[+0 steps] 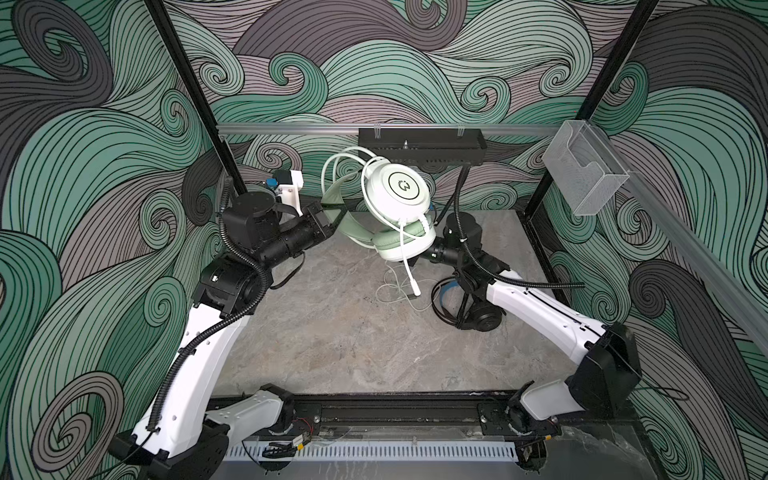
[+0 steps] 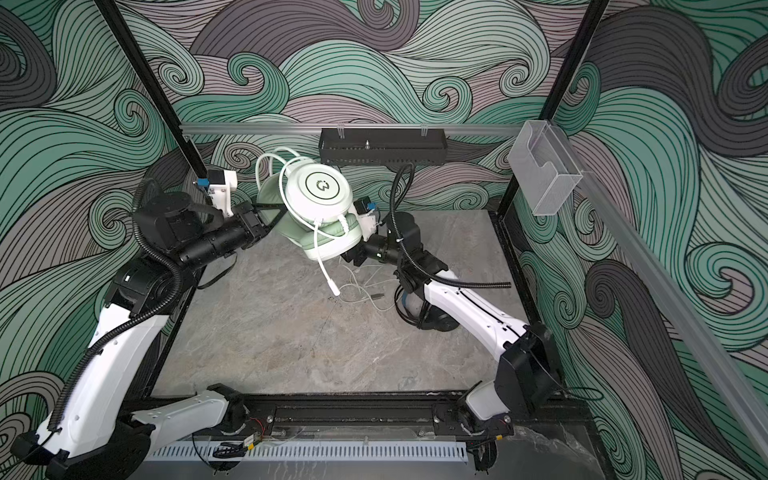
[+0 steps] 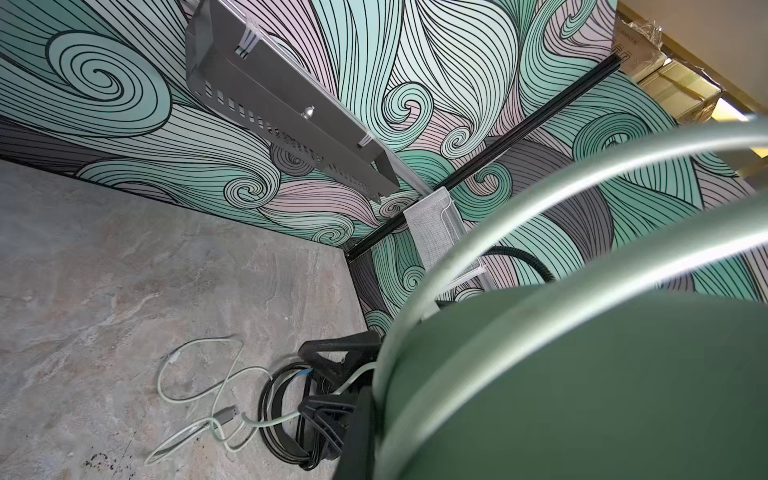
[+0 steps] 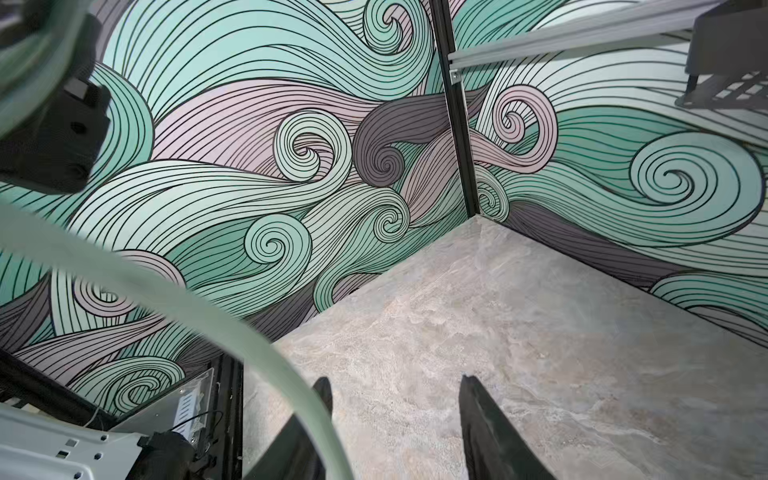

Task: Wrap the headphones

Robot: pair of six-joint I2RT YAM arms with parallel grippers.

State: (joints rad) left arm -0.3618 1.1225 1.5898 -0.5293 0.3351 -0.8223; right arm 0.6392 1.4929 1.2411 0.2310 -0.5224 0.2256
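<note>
1. Fingers, top views: the left gripper (image 1: pixel 329 220) is clamped on the padded band of the mint-green headset (image 1: pixel 397 189) and holds it in the air at upper centre of the frame. The right gripper (image 2: pixel 352 257) sits just under the lower ear cup, and its jaws cannot be made out here.
2. Task items, both top views: the white headband tubes loop above the upper cup, and the cable's tail lies in loose coils on the table right of centre. A white microphone stalk (image 1: pixel 404 257) hangs from the upper cup. The black headset (image 1: pixel 482 318) lies on the table at right of centre, partly covered by the right arm.
3. Room, both top views: grey marbled table (image 1: pixel 332 345); walls (image 1: pixel 104 166) patterned in green, lilac and grey swirls; black tray (image 1: pixel 422 146) on a rail at upper centre; clear holder (image 1: pixel 582 178) at upper right.
4. Left wrist view: the mint band (image 3: pixel 582 395) fills the lower right, blurred, and hides this gripper's own fingers. At lower centre lie the black headset (image 3: pixel 274 415) and the white cable (image 3: pixel 178 440) with its plug. The black latticed pieces beside them cannot be identified.
5. Right wrist view: two dark fingers (image 4: pixel 478 415) at the bottom edge stand apart, with bare table (image 4: pixel 498 311) between their tips. The blurred pale headband tube sweeps across the finger at lower left. Whether they touch cannot be told.
</note>
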